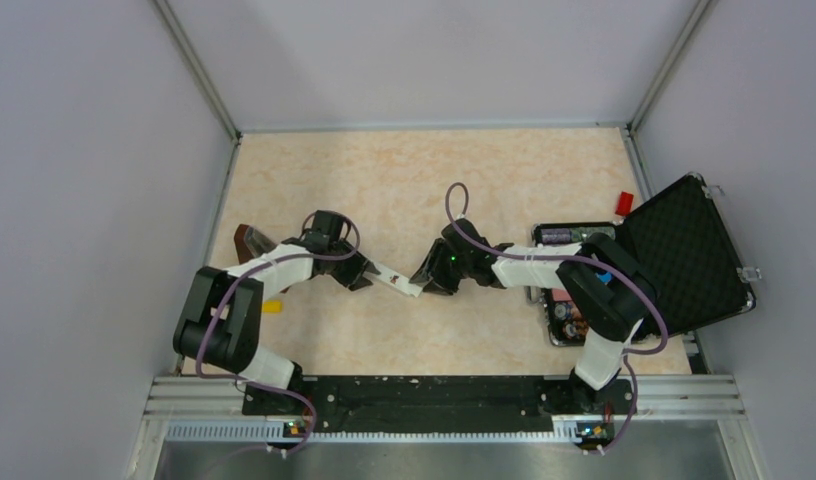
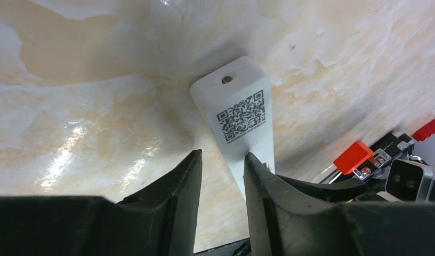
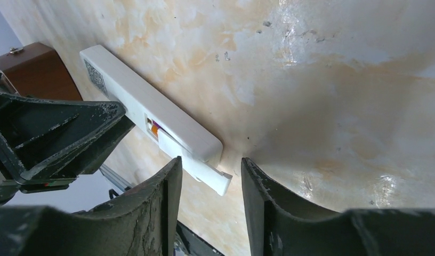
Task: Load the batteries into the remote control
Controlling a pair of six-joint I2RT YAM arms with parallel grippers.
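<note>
Right wrist view sets the remote control (image 3: 151,101) diagonally across the upper left, a slim white plastic bar lying on the glossy marbled table (image 3: 338,106). Its rectangular compartment is open, and a sliver of the orange and purple batteries (image 3: 154,128) shows inside. A thin white cover plate (image 3: 202,170) juts past the bar's rounded lower end, between the matte black fingers of my right gripper (image 3: 210,162), which stand moderately apart and do not clamp it. My left gripper (image 2: 223,154) is parted too, and the QR-stickered bar runs in beside the finger on the frame's right. An open black foam-lined case (image 1: 684,250) sits at the overhead's right edge.
</note>
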